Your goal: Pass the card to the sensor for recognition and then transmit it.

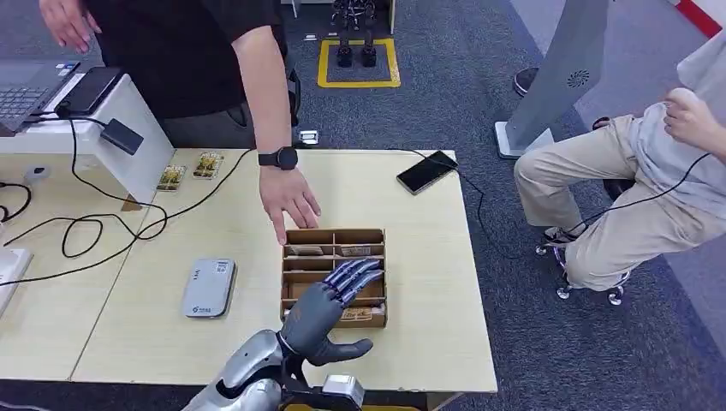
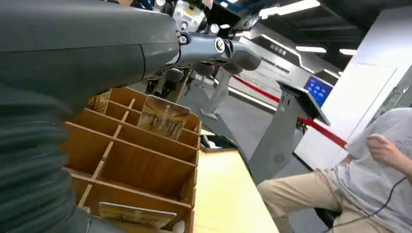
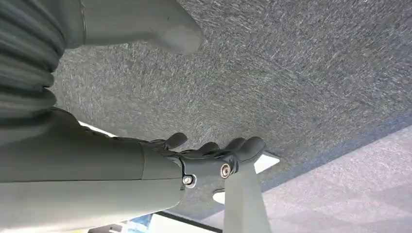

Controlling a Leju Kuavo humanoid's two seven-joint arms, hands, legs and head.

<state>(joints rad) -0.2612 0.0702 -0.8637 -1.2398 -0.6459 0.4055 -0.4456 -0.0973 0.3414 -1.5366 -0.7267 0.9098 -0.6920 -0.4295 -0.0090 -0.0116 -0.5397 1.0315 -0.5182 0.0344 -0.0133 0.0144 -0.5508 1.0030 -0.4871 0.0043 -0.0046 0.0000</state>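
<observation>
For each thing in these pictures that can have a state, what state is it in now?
Left hand: open, fingers spread above the divided wooden box, holding nothing.
Right hand: open, holding nothing, hanging over grey carpet.
Divided wooden box: open-topped, flat on the table, cards in several compartments.
Picture card: leaning upright in a far compartment.
Grey flat sensor: lying flat, nothing on it.
Black phone: lying flat, cable running across it.

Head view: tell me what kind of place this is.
Likely a robot test lab or demo hall: grey carpet with a yellow-taped floor square, a table carrying a laptop and trailing cables, and a kiosk stand.
</observation>
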